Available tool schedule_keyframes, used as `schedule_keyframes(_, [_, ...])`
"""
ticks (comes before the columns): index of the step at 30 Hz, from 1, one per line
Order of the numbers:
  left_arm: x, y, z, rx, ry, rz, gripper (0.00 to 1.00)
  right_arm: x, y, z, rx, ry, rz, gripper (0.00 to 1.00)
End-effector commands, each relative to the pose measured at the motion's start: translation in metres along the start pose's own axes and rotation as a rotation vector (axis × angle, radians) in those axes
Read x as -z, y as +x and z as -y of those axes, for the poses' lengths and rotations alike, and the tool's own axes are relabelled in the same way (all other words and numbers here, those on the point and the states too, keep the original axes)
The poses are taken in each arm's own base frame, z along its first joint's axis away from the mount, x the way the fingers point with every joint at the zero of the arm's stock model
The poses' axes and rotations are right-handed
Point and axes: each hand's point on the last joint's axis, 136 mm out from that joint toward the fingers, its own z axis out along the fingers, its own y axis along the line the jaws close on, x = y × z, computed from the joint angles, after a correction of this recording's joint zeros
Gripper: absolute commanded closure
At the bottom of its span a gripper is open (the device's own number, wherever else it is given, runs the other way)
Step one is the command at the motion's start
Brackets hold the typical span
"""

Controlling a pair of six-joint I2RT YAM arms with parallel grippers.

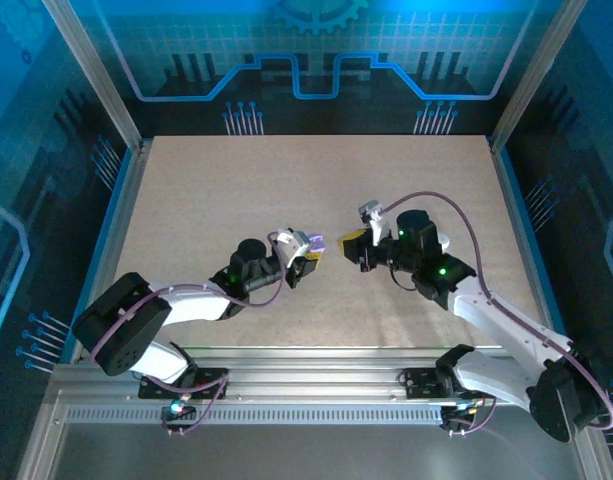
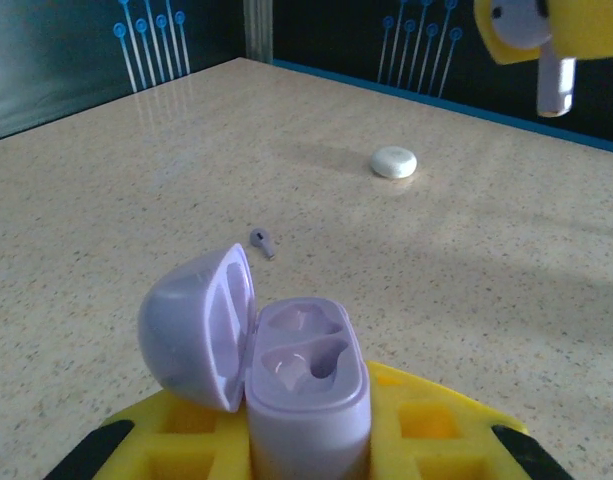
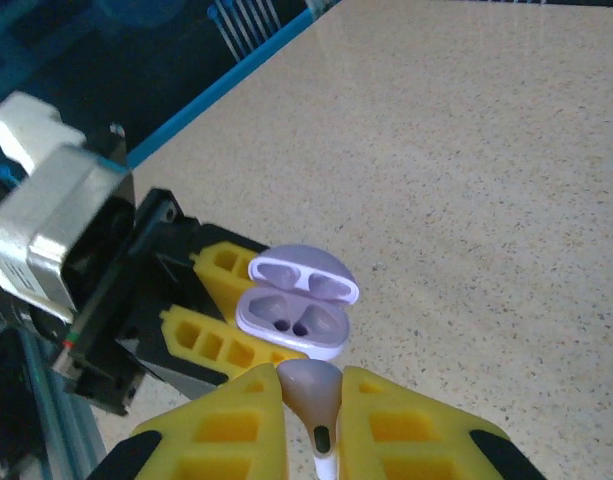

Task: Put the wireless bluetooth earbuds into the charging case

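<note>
My left gripper (image 2: 308,425) is shut on the pale-lavender charging case (image 2: 306,380), held upright with its lid (image 2: 191,325) swung open to the left and both sockets bare. From above, the case (image 1: 308,241) sits at the left gripper's (image 1: 306,255) tip. My right gripper (image 3: 312,390) is shut on one earbud (image 3: 311,385), its stem pointing back between the yellow fingers, just short of the open case (image 3: 294,315). That earbud (image 2: 554,85) also hangs at the top right of the left wrist view. A second tiny lavender earbud (image 2: 262,239) lies on the table beyond the case.
A small white round object (image 2: 394,162) rests on the speckled tabletop (image 1: 316,180) farther out. The two grippers face each other near the table's middle, the right gripper (image 1: 352,245) a short gap from the left. Blue walls and metal posts ring the table.
</note>
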Motion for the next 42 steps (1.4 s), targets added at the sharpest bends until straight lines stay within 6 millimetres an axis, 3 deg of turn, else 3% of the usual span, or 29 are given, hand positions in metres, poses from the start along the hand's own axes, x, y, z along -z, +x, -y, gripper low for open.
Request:
schedule_keyframes(1, [-0.006,-0.032,0.008,-0.05,0.04,0.107,0.86,0.008,-0.012,-0.005,-0.078,0.045,0.095,0.85])
schedule_keyframes(20, [-0.006,-0.038,0.032,-0.164,0.086,0.14,0.86,-0.015,-0.007,-0.028,-0.154,0.045,0.182,0.84])
schedule_keyframes(34, [-0.005,-0.048,0.04,-0.255,0.03,0.189,0.86,-0.019,-0.008,-0.022,-0.183,0.062,0.234,0.84])
schedule_keyframes(42, [-0.002,-0.052,0.031,-0.276,-0.057,0.209,0.86,-0.011,-0.003,-0.018,-0.197,0.087,0.26,0.84])
